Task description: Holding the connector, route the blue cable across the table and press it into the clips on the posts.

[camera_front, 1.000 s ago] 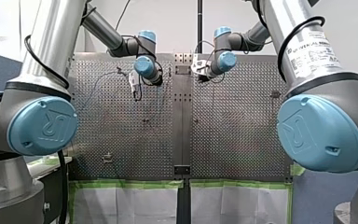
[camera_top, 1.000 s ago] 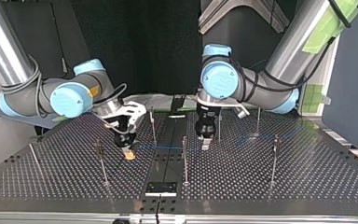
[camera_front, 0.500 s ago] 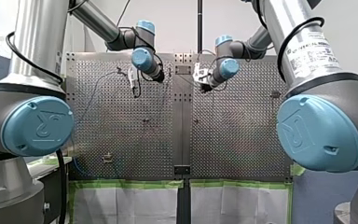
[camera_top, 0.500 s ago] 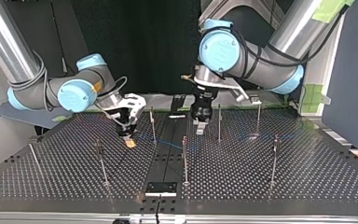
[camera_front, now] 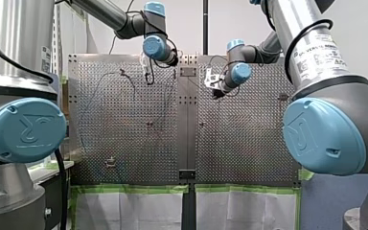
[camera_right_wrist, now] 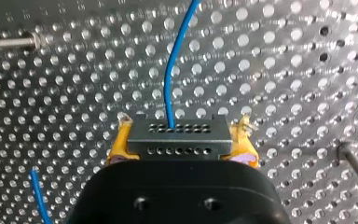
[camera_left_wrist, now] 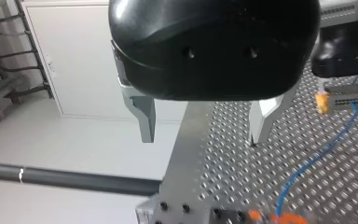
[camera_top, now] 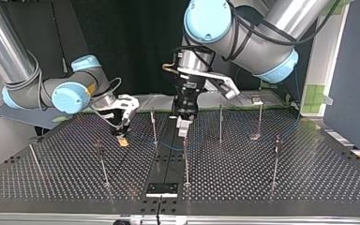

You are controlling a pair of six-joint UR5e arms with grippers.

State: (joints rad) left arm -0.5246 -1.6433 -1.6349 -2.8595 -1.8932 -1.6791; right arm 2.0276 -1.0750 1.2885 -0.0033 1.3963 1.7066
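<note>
- Front view: my left gripper (camera_front: 147, 73) and my right gripper (camera_front: 216, 91) hang over the table (camera_front: 124, 143); their grip is too small to read.
- Top view: the connector (camera_top: 122, 140) sits at my right gripper's tip, with my left gripper well apart from it.
- Left wrist view: my left gripper is spread wide and empty; the blue cable (camera_left_wrist: 317, 158) trails from the connector.
- Right wrist view: yellow pads (camera_right_wrist: 119, 151) clamp the connector's ends.

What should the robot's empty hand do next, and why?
Probably lower my open left gripper toward the thin blue cable by the slim metal post. Its fingers hang empty above the perforated metal table, while my right gripper with yellow pads holds the grey rectangular connector.
</note>
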